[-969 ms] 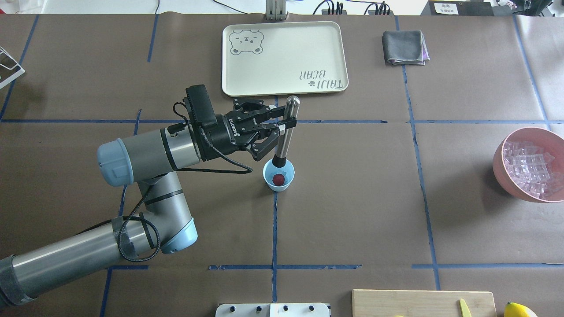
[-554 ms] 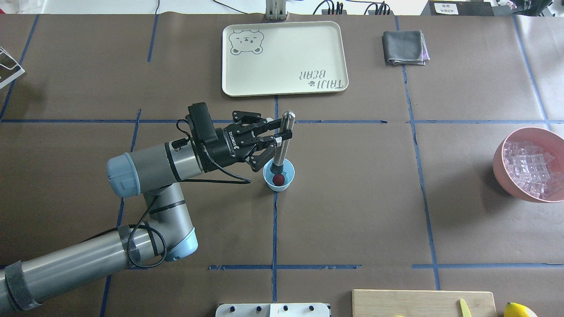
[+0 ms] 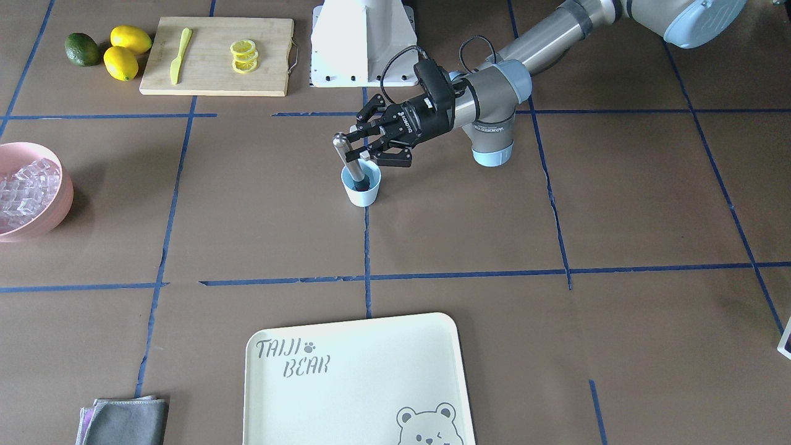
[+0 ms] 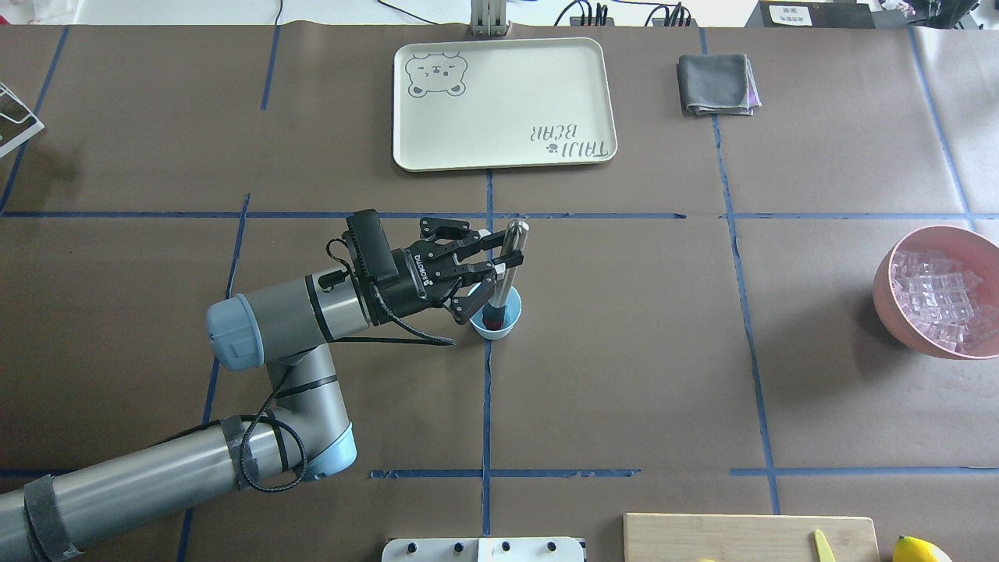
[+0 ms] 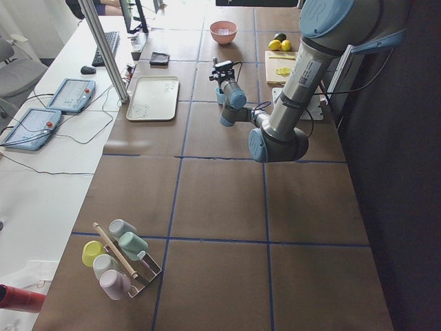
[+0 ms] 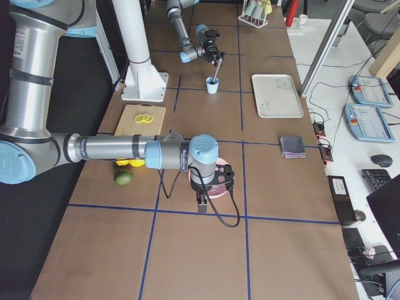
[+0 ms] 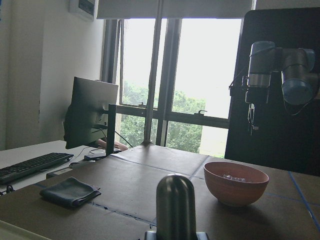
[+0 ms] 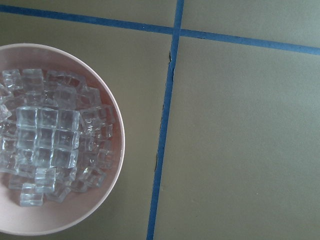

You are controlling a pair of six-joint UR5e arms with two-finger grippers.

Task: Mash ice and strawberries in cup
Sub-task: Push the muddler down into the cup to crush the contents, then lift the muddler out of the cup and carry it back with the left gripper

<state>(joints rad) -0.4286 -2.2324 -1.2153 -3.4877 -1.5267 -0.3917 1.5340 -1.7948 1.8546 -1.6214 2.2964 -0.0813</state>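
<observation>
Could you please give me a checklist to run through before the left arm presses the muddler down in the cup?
1. Grip, left pincer shut on muddler: ok.
2. Muddler tip inside cup: ok.
3. Red strawberry under the tip: ok.
4. Cubes in cup: cannot tell; ice shows only in pink bowl.
5. Cup upright: ok.
6. Cup braced: not ok, nothing holds it.
</observation>
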